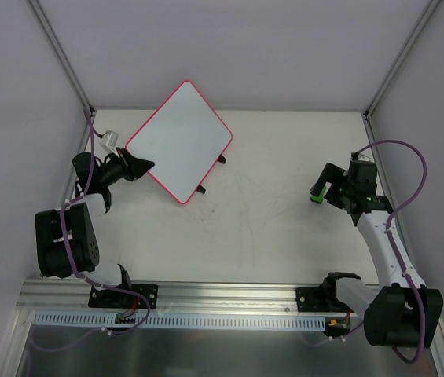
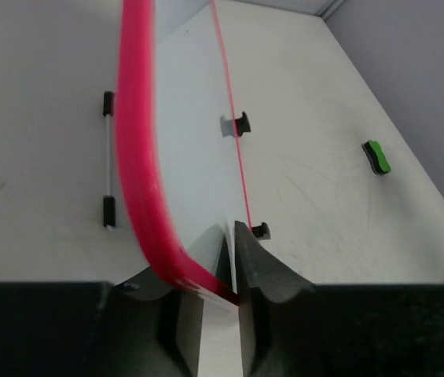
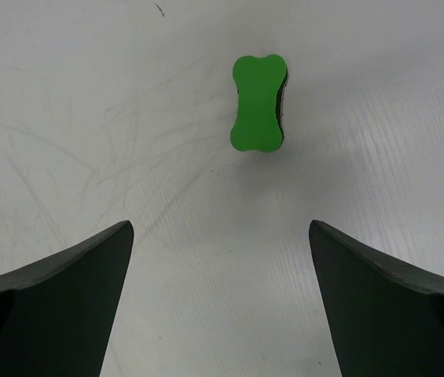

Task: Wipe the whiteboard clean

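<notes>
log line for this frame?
left gripper shut on whiteboard rim | right gripper open, eraser ahead on table, ungripped | no writing visible

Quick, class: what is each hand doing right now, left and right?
Left hand: closed on the whiteboard rim.
Right hand: open, holding nothing; the green eraser lies on the table ahead of it.

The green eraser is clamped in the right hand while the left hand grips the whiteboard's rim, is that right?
Not quite. The green eraser is not clamped: the right wrist view shows it sitting on the table, ahead of the open right hand and touching neither finger. The left hand does grip the rim of the whiteboard.
</notes>
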